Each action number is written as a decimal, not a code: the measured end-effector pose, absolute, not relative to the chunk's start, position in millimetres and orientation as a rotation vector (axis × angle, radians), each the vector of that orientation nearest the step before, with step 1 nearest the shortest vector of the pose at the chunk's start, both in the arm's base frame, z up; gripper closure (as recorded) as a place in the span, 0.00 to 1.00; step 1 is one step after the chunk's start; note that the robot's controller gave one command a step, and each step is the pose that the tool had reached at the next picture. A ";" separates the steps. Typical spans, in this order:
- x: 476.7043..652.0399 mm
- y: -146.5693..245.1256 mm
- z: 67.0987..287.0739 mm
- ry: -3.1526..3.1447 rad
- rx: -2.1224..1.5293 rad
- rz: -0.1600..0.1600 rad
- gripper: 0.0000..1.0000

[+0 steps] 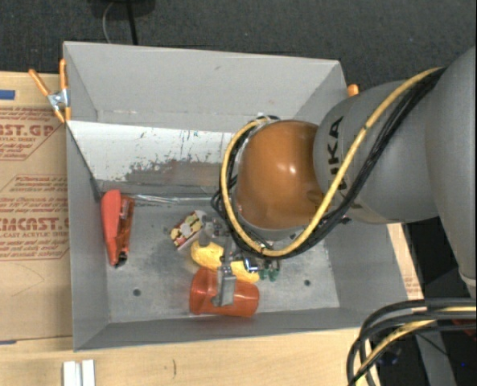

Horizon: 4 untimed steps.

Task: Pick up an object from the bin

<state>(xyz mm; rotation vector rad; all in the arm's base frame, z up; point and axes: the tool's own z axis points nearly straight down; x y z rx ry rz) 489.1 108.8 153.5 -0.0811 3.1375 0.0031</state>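
Where the tool (224,286) meets a red object (244,298) near the bin's (141,143) front wall, its opening cannot be told.

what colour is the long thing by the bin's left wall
The long thing is orange-red, seen in the camera view.

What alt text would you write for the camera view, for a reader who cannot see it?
The robot's gripper hangs low at the front of a grey metal bin, over a red-orange rounded thing, with a yellow thing and a small patterned piece just behind. A red-orange tool lies apart by the left wall.
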 end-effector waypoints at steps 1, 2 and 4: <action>499.1 89.1 105.5 3.143 0.050 0.003 0.00; 497.7 37.8 104.3 3.126 0.257 0.005 1.00; 494.4 41.5 138.1 3.140 0.222 0.001 1.00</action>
